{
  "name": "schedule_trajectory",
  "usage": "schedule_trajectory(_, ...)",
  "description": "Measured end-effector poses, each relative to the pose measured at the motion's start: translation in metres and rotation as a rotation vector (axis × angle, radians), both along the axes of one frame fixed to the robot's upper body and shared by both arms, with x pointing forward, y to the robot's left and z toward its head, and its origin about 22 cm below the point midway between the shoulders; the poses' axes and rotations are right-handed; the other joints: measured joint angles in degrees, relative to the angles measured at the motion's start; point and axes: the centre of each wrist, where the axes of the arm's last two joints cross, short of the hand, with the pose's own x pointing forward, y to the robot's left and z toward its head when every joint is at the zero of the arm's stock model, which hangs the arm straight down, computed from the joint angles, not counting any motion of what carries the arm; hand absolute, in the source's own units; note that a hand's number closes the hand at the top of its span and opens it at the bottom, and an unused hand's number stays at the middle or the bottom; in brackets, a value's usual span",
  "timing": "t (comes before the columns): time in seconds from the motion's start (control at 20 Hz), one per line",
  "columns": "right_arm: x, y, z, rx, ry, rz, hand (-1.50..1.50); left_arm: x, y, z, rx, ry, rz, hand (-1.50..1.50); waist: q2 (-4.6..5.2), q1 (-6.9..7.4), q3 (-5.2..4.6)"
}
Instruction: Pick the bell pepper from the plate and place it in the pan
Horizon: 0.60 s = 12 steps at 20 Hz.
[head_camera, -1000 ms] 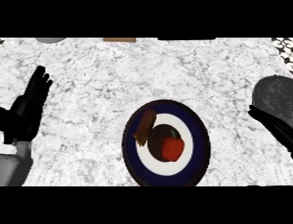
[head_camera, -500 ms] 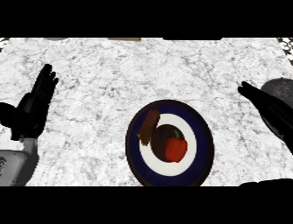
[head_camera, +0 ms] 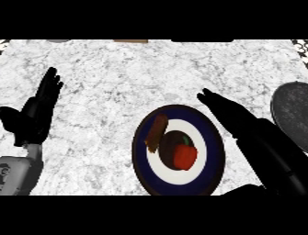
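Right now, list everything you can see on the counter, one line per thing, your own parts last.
counter: one, white and grey marble, fills the view
plate: one, dark blue rim with a white ring, lower centre
bell pepper: one, red, on the plate
brown item: one, long, on the plate's left part, beside the pepper; cannot tell what it is
pan: one, dark grey, right edge, partly cut off
left hand: one, black, open, fingers up, resting at the left
right hand: one, black, fingers straight, between plate and pan
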Motion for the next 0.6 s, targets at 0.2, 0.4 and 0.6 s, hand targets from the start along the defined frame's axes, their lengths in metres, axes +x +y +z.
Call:
schedule_trajectory(0.2, 0.001, 0.013, -0.007, -0.039, 0.044, -0.015, -1.5, 0.003, 0.007, -0.001, -0.007, 0.004, 0.003, 0.0, -0.01, -0.22, 0.01)
schedule_trajectory(0.4, 0.001, 0.018, -0.016, -0.057, 0.074, -0.054, -1.5, 0.006, 0.008, 0.002, -0.006, -0.002, 0.006, 0.0, -0.02, -0.32, 0.02)
schedule_trajectory(0.6, 0.01, 0.025, -0.03, -0.09, 0.086, -0.105, -1.5, 0.005, 0.007, 0.005, 0.002, -0.004, 0.002, 0.0, -0.02, -0.28, 0.04)
